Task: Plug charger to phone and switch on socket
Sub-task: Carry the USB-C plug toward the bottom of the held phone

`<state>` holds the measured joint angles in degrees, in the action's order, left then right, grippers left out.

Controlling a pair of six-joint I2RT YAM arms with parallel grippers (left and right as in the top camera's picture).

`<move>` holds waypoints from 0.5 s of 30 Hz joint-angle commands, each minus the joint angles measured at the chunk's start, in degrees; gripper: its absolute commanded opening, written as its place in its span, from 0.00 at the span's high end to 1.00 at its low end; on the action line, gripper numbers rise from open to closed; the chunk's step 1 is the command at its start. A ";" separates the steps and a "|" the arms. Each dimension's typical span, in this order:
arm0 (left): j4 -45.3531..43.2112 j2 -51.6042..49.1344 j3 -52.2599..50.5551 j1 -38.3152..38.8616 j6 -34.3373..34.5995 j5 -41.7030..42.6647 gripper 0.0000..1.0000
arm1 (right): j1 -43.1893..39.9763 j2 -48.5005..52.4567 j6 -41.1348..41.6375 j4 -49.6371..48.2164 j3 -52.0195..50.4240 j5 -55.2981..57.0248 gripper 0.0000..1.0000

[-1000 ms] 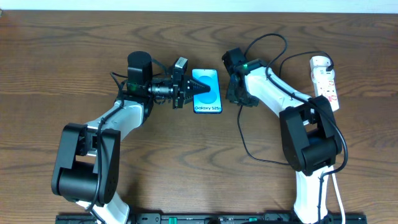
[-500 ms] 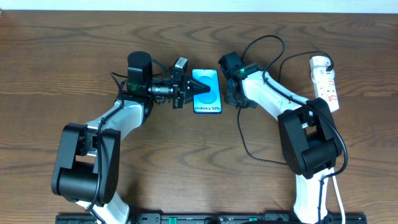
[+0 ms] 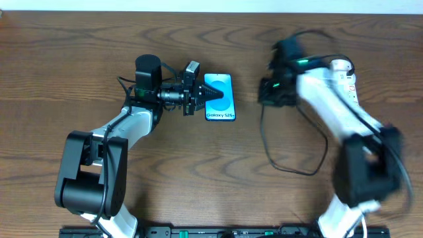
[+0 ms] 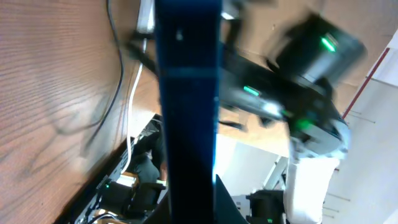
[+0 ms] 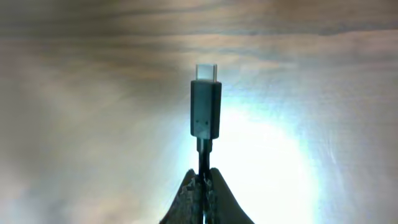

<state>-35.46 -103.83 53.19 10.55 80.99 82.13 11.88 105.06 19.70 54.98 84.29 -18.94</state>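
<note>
The phone (image 3: 225,106) is held up above mid-table with its blue screen lit. My left gripper (image 3: 210,97) is shut on the phone's left edge; in the left wrist view the phone (image 4: 186,106) shows edge-on as a dark blue band between the jaws. Right of the phone and apart from it, my right gripper (image 3: 271,93) is blurred. It is shut on the charger (image 5: 206,112) just behind the plug, whose tip points away from the fingers. The black cable (image 3: 291,168) loops over the table below it. The socket (image 3: 341,67) lies at the far right, partly hidden by the right arm.
The right arm (image 3: 330,109) sweeps across the right half of the table, blurred. A white cord (image 4: 133,106) and a black cable (image 4: 115,62) run over the wood in the left wrist view. Arm bases stand at the front edge.
My right gripper has closed on the charger behind its plug and risen, turning, carrying the cable along. The left gripper and phone have not moved.
</note>
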 commanded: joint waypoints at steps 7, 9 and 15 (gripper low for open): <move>-6.21 0.85 1.18 -0.04 -0.79 -5.64 0.92 | -4.96 -18.53 -20.28 20.11 0.28 -21.00 0.99; -6.21 0.85 1.18 0.31 -0.79 -7.93 0.92 | -3.54 -21.86 -22.16 22.82 0.02 -23.26 0.99; -7.41 0.85 1.18 2.56 -0.81 -17.31 0.93 | 3.13 -32.30 -19.08 20.31 -5.57 -23.45 0.98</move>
<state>-41.25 -103.81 53.19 11.94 80.97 69.97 12.40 76.64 0.58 76.71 81.56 -39.55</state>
